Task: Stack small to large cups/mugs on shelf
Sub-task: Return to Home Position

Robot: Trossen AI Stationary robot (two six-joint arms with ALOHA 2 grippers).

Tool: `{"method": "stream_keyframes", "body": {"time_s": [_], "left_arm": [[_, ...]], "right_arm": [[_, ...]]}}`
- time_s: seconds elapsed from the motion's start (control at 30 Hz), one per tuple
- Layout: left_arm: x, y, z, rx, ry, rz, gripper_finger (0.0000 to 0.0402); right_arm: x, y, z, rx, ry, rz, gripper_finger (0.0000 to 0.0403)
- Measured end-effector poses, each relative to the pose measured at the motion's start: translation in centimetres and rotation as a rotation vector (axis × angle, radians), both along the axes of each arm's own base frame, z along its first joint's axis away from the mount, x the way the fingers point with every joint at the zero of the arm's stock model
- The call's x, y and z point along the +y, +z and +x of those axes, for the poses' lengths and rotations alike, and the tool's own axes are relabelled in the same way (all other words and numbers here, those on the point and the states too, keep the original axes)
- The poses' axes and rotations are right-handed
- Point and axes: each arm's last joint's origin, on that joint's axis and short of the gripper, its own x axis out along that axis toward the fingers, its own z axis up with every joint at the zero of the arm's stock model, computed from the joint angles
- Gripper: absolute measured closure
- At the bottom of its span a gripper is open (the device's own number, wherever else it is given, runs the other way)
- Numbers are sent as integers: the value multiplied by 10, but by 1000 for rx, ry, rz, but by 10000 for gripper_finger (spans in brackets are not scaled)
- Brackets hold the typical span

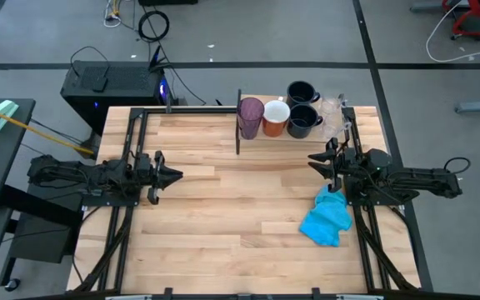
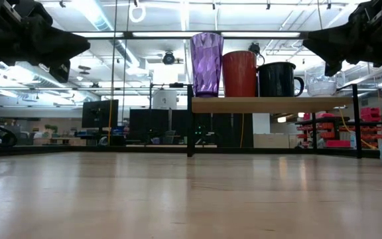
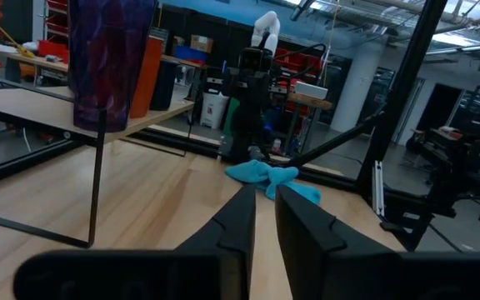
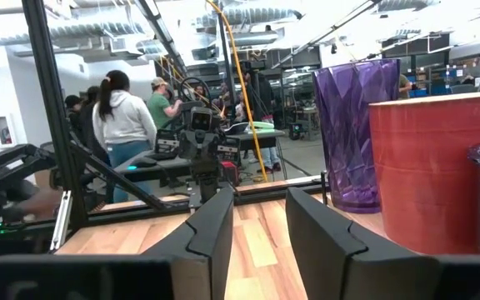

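The shelf stands at the table's far edge on thin black uprights; its wooden board shows in the low view. On it, left to right, stand the purple tumbler, the orange mug, two navy mugs and the clear cups, all upright on their bases. My left gripper is slightly open and empty over the table's left middle. My right gripper is open and empty, near the shelf's right end and just near of it.
A bright blue cloth lies crumpled on the table's right side, near of my right gripper. Bare slatted tabletop lies between the arms. People stand in the room beyond the table's left side, seen in the right wrist view.
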Motion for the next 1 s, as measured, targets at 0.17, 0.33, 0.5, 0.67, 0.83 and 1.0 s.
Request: {"method": "stream_keyframes", "body": {"time_s": [0.17, 0.33, 0.5, 0.67, 0.83, 1.0], "left_arm": [[0, 0, 0, 0, 0, 0, 349], [0, 0, 0, 0, 0, -1, 348], [0, 0, 0, 0, 0, -1, 341], [0, 0, 0, 0, 0, -1, 342], [0, 0, 0, 0, 0, -1, 350], [0, 0, 0, 0, 0, -1, 347]], "right_arm": [[0, 0, 0, 0, 0, 0, 283], [0, 0, 0, 0, 0, 0, 283], [0, 0, 0, 0, 0, 0, 281], [0, 0, 0, 0, 0, 0, 281], [0, 0, 0, 0, 0, 0, 281], [0, 0, 0, 0, 0, 0, 281]]}}
